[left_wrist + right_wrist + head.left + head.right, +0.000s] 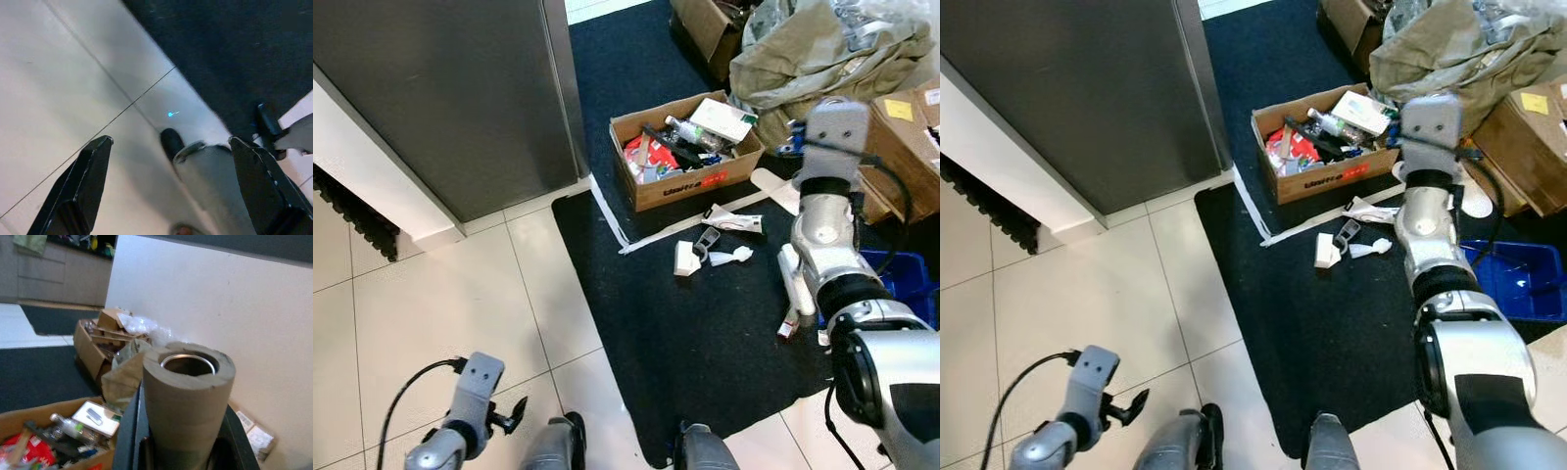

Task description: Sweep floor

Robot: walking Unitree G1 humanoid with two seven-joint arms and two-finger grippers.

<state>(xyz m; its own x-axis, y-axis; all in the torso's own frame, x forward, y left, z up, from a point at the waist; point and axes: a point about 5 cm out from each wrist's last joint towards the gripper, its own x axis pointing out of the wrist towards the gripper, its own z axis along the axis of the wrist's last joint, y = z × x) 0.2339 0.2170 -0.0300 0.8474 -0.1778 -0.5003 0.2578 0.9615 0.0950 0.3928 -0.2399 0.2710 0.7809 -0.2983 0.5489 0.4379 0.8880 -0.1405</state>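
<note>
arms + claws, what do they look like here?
Silver metal arm segments joined by black collars; black cables loop outside both arms. Left claw: two long, flat black fingers. Right arm has a boxy grey wrist block; right claw fingers are also black.

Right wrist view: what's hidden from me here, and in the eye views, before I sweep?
- Right gripper: shut on a grey tube handle; its lower end is hidden by the right arm in the right eye view.
- Cardboard box: label print too small to read.
- Blue tray: partly covered by the right arm.
- Left gripper: open; background blurred.
</note>
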